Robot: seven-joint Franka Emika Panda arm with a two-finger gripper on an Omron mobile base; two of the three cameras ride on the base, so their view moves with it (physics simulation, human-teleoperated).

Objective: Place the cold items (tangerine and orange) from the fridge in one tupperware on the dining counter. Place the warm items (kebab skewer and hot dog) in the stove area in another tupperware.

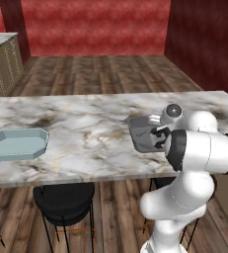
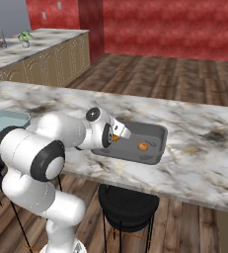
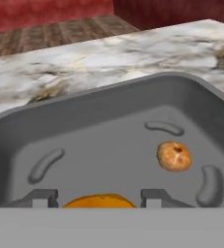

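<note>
My gripper (image 3: 99, 195) hangs low inside a dark grey tupperware (image 3: 108, 97) on the marble dining counter (image 1: 86, 123), shut on an orange (image 3: 99, 201) whose top shows between the fingertips. A smaller tangerine (image 3: 174, 156) lies loose on the tupperware floor, to the right of the gripper. In the right base view the gripper (image 2: 119, 134) sits over the near left part of the grey tupperware (image 2: 155, 129), with a sliver of the orange (image 2: 116, 138) at its tip and the tangerine (image 2: 143, 146) beside it. The kebab skewer and hot dog are out of view.
A second, pale blue tupperware (image 1: 17, 143) stands on the counter's left end, also visible as the pale blue tupperware (image 2: 4, 121). Black stools (image 1: 63, 197) stand under the counter's near edge. A kitchen counter with cabinets (image 2: 41, 54) runs along the far left.
</note>
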